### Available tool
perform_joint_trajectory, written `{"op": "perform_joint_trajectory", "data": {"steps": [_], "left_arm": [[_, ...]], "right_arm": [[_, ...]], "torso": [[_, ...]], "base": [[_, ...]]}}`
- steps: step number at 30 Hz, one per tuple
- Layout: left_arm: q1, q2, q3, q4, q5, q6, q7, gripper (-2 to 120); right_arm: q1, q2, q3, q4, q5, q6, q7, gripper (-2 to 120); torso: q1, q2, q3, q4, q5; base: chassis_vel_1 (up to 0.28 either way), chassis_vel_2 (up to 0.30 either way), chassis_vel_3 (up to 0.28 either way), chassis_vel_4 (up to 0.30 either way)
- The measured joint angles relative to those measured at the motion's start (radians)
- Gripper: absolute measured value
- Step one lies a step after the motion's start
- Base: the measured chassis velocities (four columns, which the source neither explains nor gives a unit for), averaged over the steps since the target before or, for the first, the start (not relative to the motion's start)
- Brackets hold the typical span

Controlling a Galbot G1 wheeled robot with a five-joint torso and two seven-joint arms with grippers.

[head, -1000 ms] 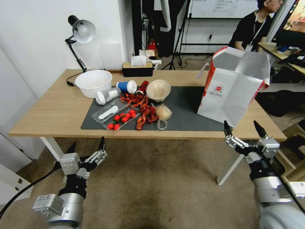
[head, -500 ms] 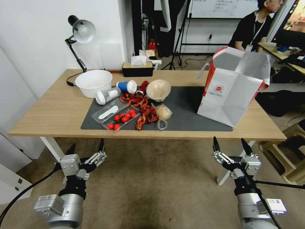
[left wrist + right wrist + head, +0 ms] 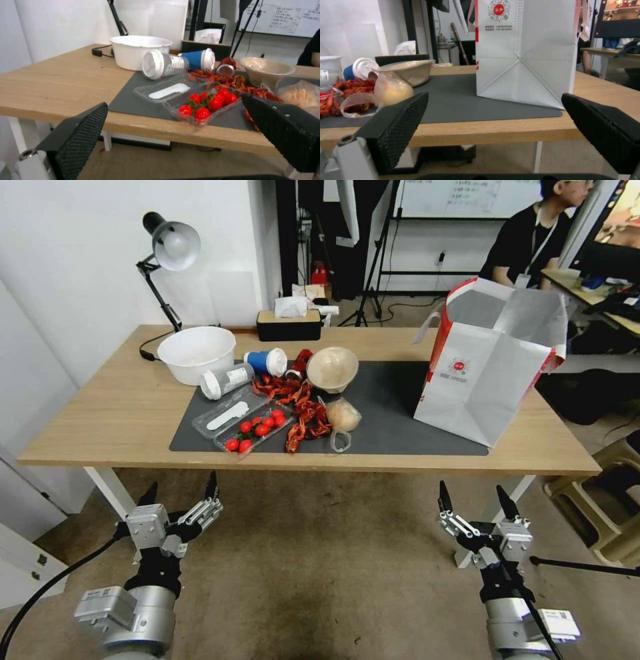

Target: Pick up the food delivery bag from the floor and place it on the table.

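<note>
Food delivery bag point(image 3: 490, 360) upright on table point(image 3: 127, 407), right pincer point(image 3: 475, 500) empty below

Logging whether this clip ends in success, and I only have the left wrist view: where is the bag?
Observer: The bag stands upright on the table, at the right end of the mat.
Operator: Is a gripper holding it?
Observer: No. The right gripper hangs open below the table's front edge, above the floor, apart from the bag. The left gripper hangs open at the same height, far to the left.
</note>
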Motion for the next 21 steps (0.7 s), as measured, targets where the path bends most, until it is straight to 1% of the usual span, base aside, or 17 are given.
{"op": "perform_joint_trajectory", "data": {"steps": [21], "left_arm": [[-0.011,-0.001,0.005,0.016,0.003,0.004,-0.002,100]], "right_arm": [[0.005,0.014,0.015,-0.009,-0.061,0.045,-0.019,100]], "torso": [[0.0,0.0,0.0,0.0,0.0001]], "base": [[0.0,0.0,0.0,0.0]]}}
